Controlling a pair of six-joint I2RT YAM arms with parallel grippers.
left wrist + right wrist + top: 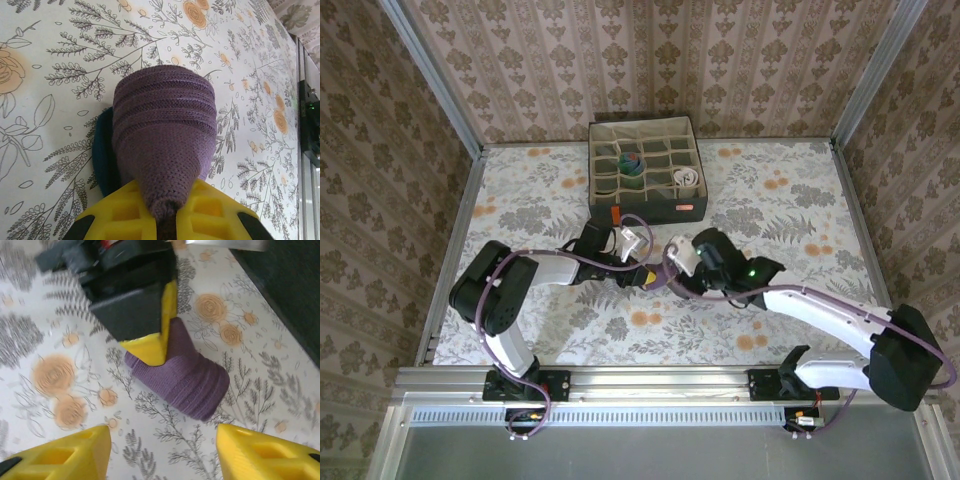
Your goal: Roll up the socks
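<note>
A purple sock (pixel 165 120), rolled into a bundle, lies on the floral tablecloth; its blue toe (pixel 103 162) peeks out on the left. My left gripper (pixel 167 212) is shut on the narrow end of this roll, its yellow fingers (pixel 120 215) pinching the fabric. From above, the roll (pixel 658 279) sits between the two grippers at the table's middle. My right gripper (pixel 162 440) hangs open just short of the purple roll (pixel 190 380), its fingers (pixel 260 450) spread wide with nothing between them. The left gripper's yellow finger (pixel 152 342) rests on the roll.
A grey fabric box (pixel 645 205) with many compartments stands at the back centre; a striped rolled sock (pixel 632 163) and a white one (pixel 687 180) sit in its cells. Floral cloth (pixel 800 200) stretches to both sides. Metal rails edge the table.
</note>
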